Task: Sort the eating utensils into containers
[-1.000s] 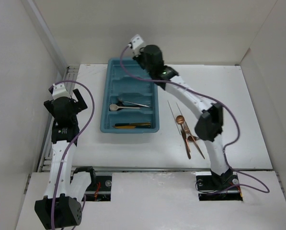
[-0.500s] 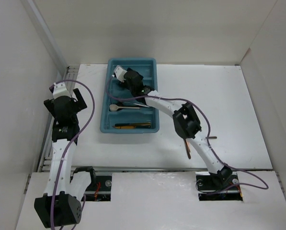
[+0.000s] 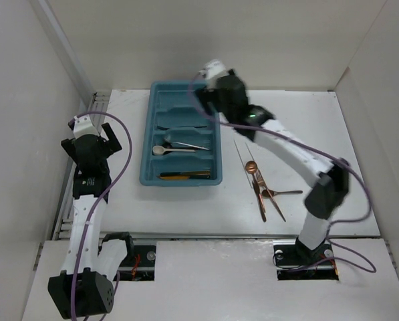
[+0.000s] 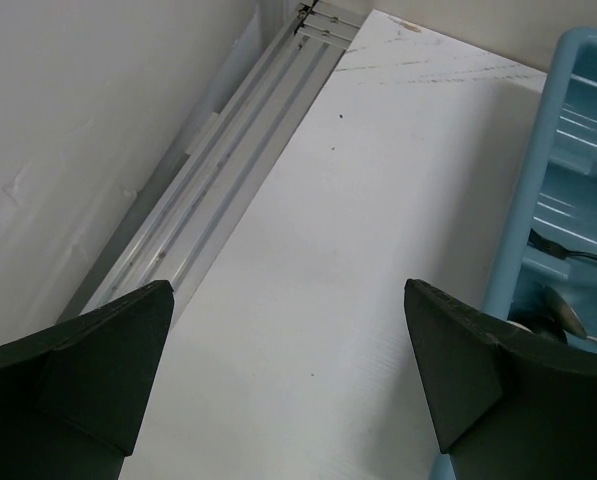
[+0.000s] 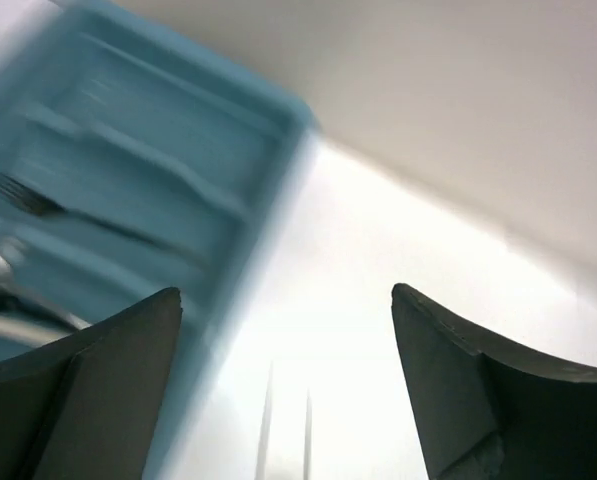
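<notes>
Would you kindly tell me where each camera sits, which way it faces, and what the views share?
Top external: above and behind, looking down on the table, tray, left arm and right arm.
Left wrist: on the left arm, looking past its own fingers at bare table and the tray's edge.
Right wrist: on the right arm, looking past its fingers at the tray's corner; blurred.
Shared: all three show the tray.

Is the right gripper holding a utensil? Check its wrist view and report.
No, the right gripper is open, with only tray and table showing between its jaws.
</notes>
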